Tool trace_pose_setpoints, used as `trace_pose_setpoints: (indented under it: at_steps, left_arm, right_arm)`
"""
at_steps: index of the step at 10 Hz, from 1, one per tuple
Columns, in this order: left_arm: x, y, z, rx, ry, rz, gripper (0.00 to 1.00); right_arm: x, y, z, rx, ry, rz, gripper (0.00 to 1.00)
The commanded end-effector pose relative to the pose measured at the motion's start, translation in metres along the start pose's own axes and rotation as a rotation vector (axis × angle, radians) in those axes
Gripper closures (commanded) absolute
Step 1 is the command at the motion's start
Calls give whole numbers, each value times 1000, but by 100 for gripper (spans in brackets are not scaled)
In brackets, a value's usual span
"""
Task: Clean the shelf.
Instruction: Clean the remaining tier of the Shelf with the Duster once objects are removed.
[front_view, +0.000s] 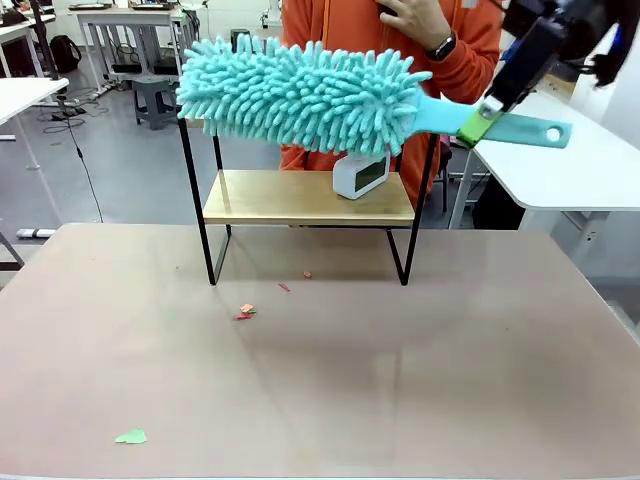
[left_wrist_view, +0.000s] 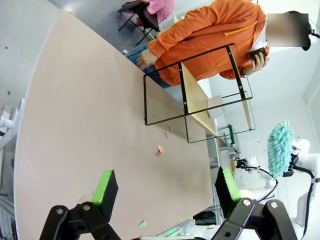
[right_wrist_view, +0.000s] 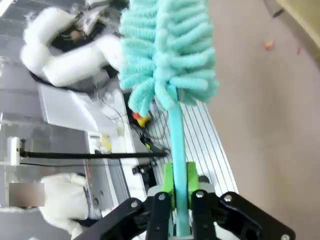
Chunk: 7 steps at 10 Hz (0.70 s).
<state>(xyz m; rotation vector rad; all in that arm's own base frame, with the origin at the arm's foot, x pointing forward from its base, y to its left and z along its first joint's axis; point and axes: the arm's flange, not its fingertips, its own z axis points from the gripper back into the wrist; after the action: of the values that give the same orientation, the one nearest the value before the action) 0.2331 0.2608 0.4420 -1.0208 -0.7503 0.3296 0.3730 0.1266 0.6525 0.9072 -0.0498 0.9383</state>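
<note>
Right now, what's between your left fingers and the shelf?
Little orange scraps on the table, before the shelf, in the left wrist view.

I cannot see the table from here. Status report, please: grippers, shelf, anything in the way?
Right gripper shut on duster handle, aloft, apart from shelf. Left gripper open. Small white device on lower board; scraps on table.

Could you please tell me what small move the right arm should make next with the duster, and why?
Probably advance the teal duster toward the shelf and lower its head onto the top board. The right gripper is shut on the handle, and the left wrist view shows the head in the air, apart from the shelf.
</note>
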Motion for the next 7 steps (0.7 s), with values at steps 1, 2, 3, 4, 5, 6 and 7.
trace_pose_setpoints:
  at_steps: [1,2,3,4,5,6,7]
  left_arm:
    - [-1,-1,-1,-16,-11,-18,0]
    - [-1,-1,-1,-16,-11,-18,0]
    - [-1,-1,-1,-16,-11,-18,0]
    - [-1,-1,-1,-16,-11,-18,0]
    - [-1,-1,-1,-16,-11,-18,0]
    - [-1,-1,-1,-16,-11,-18,0]
    - [-1,-1,-1,-16,-11,-18,0]
  right_arm:
    - [-76,7,32,24,-313,-50,88]
    - [-117,5,46,-12,-456,-143,88]
    - [-167,-1,56,-46,-621,-278,88]
    - [-216,-9,54,-68,-774,-422,88]
    - [-250,-18,45,-73,-845,-553,88]
    - [-274,-28,32,-59,-898,-678,88]
    - [-290,-41,19,-34,-891,-838,88]
